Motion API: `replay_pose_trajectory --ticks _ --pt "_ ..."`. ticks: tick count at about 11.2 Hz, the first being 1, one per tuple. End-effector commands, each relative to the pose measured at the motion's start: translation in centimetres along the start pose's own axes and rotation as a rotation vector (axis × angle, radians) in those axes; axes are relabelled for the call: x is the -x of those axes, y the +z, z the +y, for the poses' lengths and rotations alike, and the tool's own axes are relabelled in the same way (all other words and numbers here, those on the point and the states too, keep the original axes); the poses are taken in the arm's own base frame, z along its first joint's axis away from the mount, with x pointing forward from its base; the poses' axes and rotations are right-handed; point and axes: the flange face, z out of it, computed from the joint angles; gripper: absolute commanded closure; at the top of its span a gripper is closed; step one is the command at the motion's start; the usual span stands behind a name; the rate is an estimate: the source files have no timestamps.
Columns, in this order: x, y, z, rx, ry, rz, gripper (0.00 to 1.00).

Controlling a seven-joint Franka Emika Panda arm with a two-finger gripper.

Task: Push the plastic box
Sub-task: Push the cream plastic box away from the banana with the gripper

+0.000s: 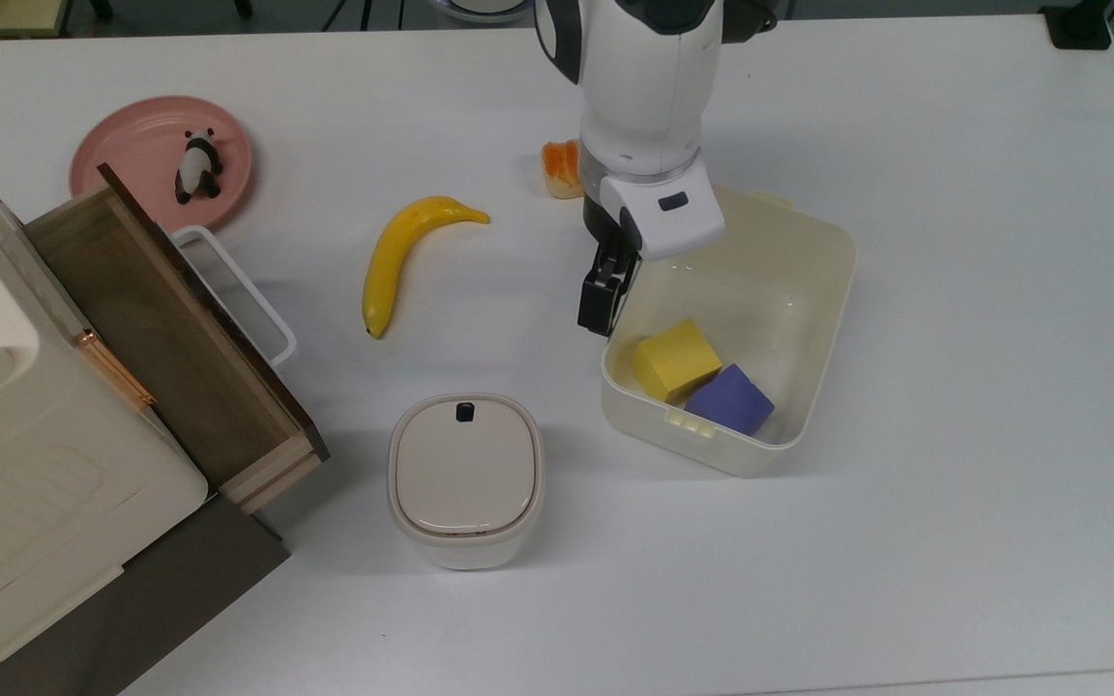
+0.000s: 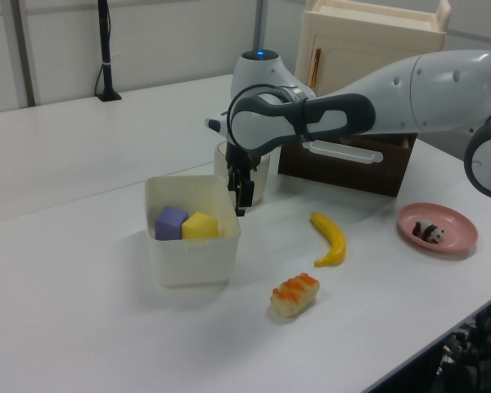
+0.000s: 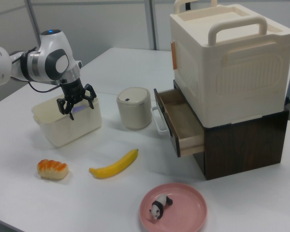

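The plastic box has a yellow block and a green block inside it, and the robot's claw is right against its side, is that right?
Nearly. The plastic box holds a yellow block and a purple block, not a green one; the top view shows the colour. The gripper is indeed at the box's side.

A robotics lab: a large white table (image 1: 953,242) holds staged props, namely a toy banana (image 1: 400,254), a panda figurine (image 1: 197,166) on a pink plate (image 1: 127,145) and foam cubes (image 1: 702,377), with grey partition walls (image 2: 172,41) behind and a robot arm (image 2: 409,90) over it.
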Motion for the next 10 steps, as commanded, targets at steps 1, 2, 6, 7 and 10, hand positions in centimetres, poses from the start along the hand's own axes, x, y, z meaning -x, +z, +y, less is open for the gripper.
replay_pose_trajectory --ticks 1,2,6,7,10 --pt "-2.3 -0.9 -0.4 0.050 -0.020 0.067 0.00" --pt "-2.4 -1.0 -0.3 0.062 -0.020 0.076 0.00" --pt "-3.2 -1.6 -0.6 0.083 -0.033 0.092 0.00" --pt "-3.0 -2.4 -0.4 0.092 -0.030 0.096 0.00" --pt "6.6 -8.9 0.9 0.055 0.090 0.011 0.00"
